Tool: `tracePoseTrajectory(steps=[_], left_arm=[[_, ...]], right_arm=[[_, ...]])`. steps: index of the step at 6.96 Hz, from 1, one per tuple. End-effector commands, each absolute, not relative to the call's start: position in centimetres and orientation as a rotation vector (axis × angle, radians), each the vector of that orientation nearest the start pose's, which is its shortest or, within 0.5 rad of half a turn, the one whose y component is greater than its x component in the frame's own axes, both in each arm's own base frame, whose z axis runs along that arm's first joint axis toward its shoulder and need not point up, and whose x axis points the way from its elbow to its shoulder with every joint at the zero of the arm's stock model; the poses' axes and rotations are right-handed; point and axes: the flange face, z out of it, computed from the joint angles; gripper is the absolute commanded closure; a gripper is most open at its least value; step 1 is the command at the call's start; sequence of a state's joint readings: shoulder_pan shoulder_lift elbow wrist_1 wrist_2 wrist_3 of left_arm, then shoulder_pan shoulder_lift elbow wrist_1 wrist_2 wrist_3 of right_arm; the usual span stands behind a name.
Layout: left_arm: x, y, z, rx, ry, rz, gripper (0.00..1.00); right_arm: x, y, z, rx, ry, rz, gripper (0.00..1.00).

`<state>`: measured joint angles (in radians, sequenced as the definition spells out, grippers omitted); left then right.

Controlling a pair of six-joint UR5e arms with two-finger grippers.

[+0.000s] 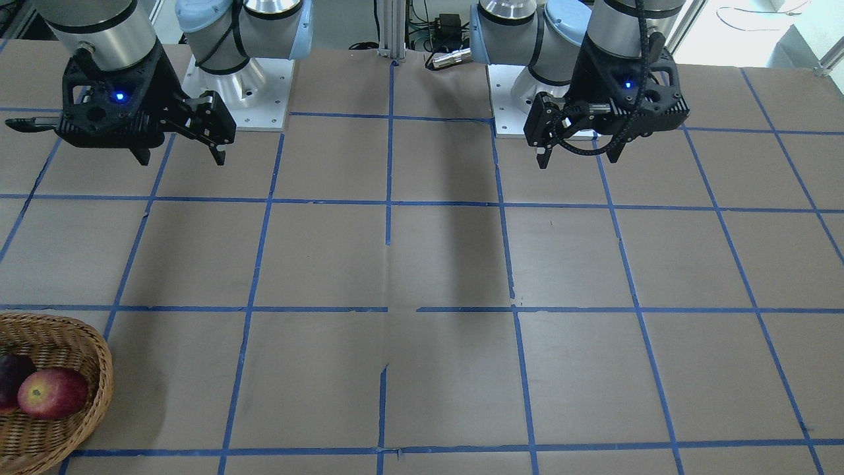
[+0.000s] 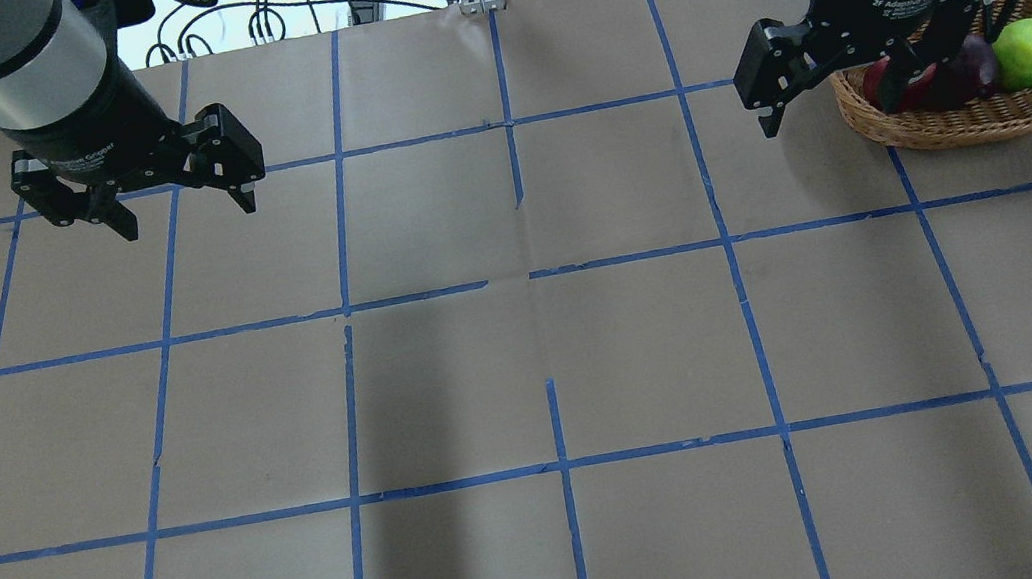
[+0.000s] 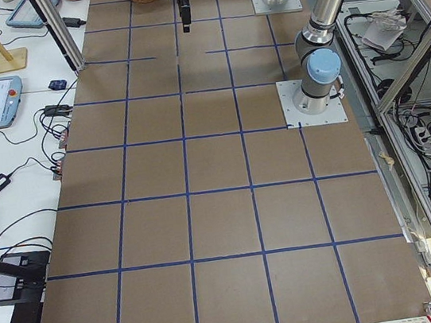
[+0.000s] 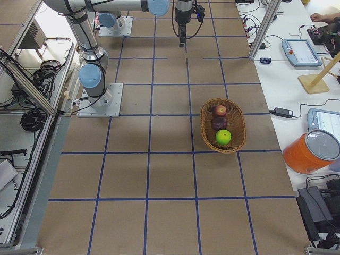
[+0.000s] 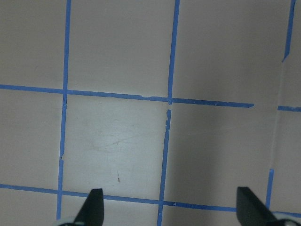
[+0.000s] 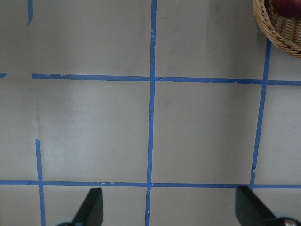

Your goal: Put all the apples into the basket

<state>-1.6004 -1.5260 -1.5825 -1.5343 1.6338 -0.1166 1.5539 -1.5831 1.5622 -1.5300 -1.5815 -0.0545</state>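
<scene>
Left gripper (image 2: pixel 188 217): mine, fingers spread wide, nothing between them; it hangs above the bare table (image 2: pixel 646 352), toward 10 o'clock in the overhead view.
Right gripper (image 1: pixel 181 160): mine, also spread wide and empty, raised above the table just beside the basket.
Basket (image 2: pixel 958 128): toward 2 o'clock in the overhead view; its rim shows at the 1 o'clock corner of my right wrist view.
Green apple (image 4: pixel 223 137): in the basket, at the 6 o'clock end of the row in the exterior right view.
Maroon apple (image 4: pixel 219 124): in the basket, between the other two, touching both as far as I can tell.
Red apple (image 4: pixel 220 110): in the basket, at the 12 o'clock end of the row.
Task state: all three apples appear to be inside; I see none on the table (I judge nothing is left to pick).
Handling, apples: probably firm, smooth-skinned and moderately heavy; prone to roll and to bruise.
Grasp point, apples: across the widest part, from above, with moderate force.
Handling, basket: woven wicker, likely light and slightly springy; a knock on the rim could shift it.
</scene>
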Motion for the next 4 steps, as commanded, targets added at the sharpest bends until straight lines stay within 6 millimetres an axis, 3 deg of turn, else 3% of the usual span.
tracePoseTrajectory(steps=[1, 4], left_arm=[[-14.13, -47.72, 50.54, -0.138, 3.082, -0.108, 0.0], [-14.05, -47.47, 50.73, -0.138, 3.074, -0.111, 0.0]], right_arm=[[12.9, -48.64, 49.16, -0.056, 3.101, 0.036, 0.0], [12.88, -48.63, 49.08, -0.056, 3.103, 0.038, 0.0]])
